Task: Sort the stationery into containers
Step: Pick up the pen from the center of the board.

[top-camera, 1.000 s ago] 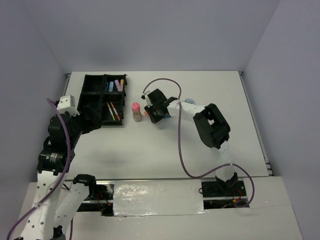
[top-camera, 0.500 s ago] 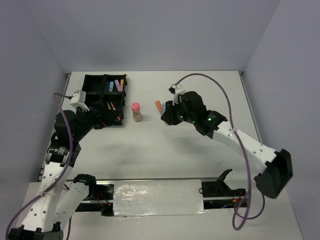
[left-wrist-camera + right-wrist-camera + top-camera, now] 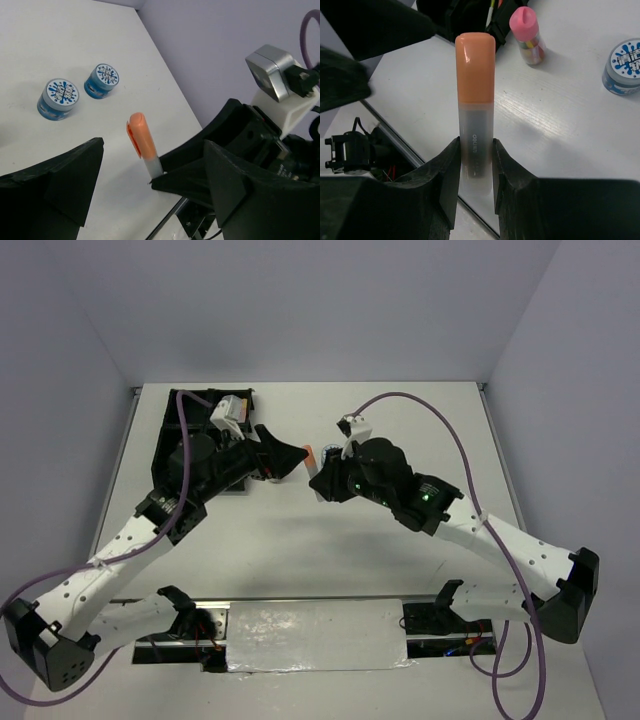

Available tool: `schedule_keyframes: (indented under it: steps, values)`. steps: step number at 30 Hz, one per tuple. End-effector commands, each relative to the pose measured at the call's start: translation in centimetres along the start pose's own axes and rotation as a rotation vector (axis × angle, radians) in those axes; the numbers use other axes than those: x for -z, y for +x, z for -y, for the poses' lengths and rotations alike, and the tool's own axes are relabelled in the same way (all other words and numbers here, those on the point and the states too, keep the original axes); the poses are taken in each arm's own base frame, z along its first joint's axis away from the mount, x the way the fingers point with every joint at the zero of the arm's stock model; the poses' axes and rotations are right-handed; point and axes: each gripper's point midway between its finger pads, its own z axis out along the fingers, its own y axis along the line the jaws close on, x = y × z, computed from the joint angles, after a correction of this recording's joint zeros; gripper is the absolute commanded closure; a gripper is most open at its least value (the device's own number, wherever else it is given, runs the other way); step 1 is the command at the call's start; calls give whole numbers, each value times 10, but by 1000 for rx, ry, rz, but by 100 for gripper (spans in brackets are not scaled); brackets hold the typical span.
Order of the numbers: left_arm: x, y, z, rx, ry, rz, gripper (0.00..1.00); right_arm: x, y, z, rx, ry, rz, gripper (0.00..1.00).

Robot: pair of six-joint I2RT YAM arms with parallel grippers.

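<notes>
Seen from above, two robot arms meet over the middle of a white table [image 3: 400, 420]. The right gripper [image 3: 475, 150] is narrowed on a short marker [image 3: 475, 90], pinching its frosted clear barrel between both fingers [image 3: 449, 172]. The marker's pastel orange cap points away from the gripper. Small grey letters running along the barrel read "deli". The marker is held in the air above the table, between the two grippers, and touches nothing else. The left gripper [image 3: 283, 448] faces it with its jaws spread wide and holds nothing. In the left wrist view the marker stands between those black jaws without touching either. Beyond it, two round tins [image 3: 58, 98] [image 3: 102, 80] sit side by side on the table, just apart. Their lids carry a blue splash pattern with white lettering too small to read. In the right wrist view a stubby tube [image 3: 526, 35] with a pink cap stands on the table. It is near the black tray [image 3: 172, 420], and thin pens [image 3: 492, 9] show inside the tray. The left arm hides most of the tray from above.
</notes>
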Motion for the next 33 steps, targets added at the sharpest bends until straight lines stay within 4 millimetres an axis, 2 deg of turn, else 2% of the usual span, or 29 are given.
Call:
schedule_keyframes:
  steps: [1, 5, 8, 11, 12, 14, 15, 17, 18, 19, 20, 21, 22, 23, 24, 25, 26, 27, 28, 29, 30, 31, 32, 33]
  values:
    - [-15, -24, 16, 4, 27, 86, 8, 7, -27, -21, -26, -6, 81, 100]
    - [-28, -12, 0, 25, -28, 50, 12, 6, -31, -28, -18, -15, 96, 100]
    - [-33, -9, 4, 44, 2, 44, 13, 1, -35, -30, -5, -12, 98, 100]
    - [-37, -6, 9, 61, 33, 25, 22, -2, -42, -30, -4, 2, 117, 100]
    - [-39, -4, 9, 64, 38, 19, 31, -2, -44, -32, -2, -4, 123, 100]
    - [-40, -2, 10, 73, 42, 12, 41, -4, -47, -36, -2, -22, 134, 100]
    - [-41, -1, 8, 75, 34, 10, 61, -7, -47, -37, 3, -23, 130, 100]
    - [-42, -3, 6, 76, 15, 7, 82, -10, -48, -40, 9, -40, 134, 98]
    - [-43, -3, 6, 75, 8, 2, 100, -13, -45, -40, 17, -46, 129, 88]
    - [-44, -9, 6, 60, -1, 15, 100, -14, -49, -43, 26, -70, 154, 55]
    - [-44, -9, 1, 48, -32, 8, 100, -15, -48, -43, 26, -75, 158, 38]
    - [-46, -19, 2, 28, -47, 25, 100, -15, -46, -39, 23, -75, 160, 1]
    - [-47, -26, -5, -43, -81, 31, 100, -14, -45, -37, 21, -80, 159, 0]
    - [-47, -37, -25, -86, -174, 54, 100, -12, -46, -28, 10, -65, 163, 0]
    - [-49, -32, -55, -122, -297, 6, 100, -12, -38, -16, 1, -41, 147, 0]
    - [-45, -66, -75, -205, -384, 52, 100, 0, -42, -11, -8, -40, 173, 0]
    - [-41, -81, -100, -242, -491, 75, 100, 6, -41, -6, -13, -35, 182, 0]
    - [-49, -93, -122, -266, -547, 64, 100, 8, -33, 10, -19, -6, 177, 0]
    - [-49, -107, -166, -314, -643, 46, 100, 19, -33, 20, -23, -1, 195, 0]
    - [-50, -118, -182, -345, -681, 52, 100, 23, -32, 23, -23, -4, 201, 0]
    - [-55, -146, -188, -413, -688, 119, 100, 27, -31, 28, -14, 3, 204, 0]
    - [-52, -163, -211, -421, -749, 156, 100, 33, -32, 31, -9, 5, 214, 0]
    - [-65, -159, -244, -422, -804, 129, 100, 34, -27, 35, -3, 13, 204, 0]
    - [-76, -185, -241, -458, -761, 163, 100, 36, -23, 41, 9, 29, 192, 0]
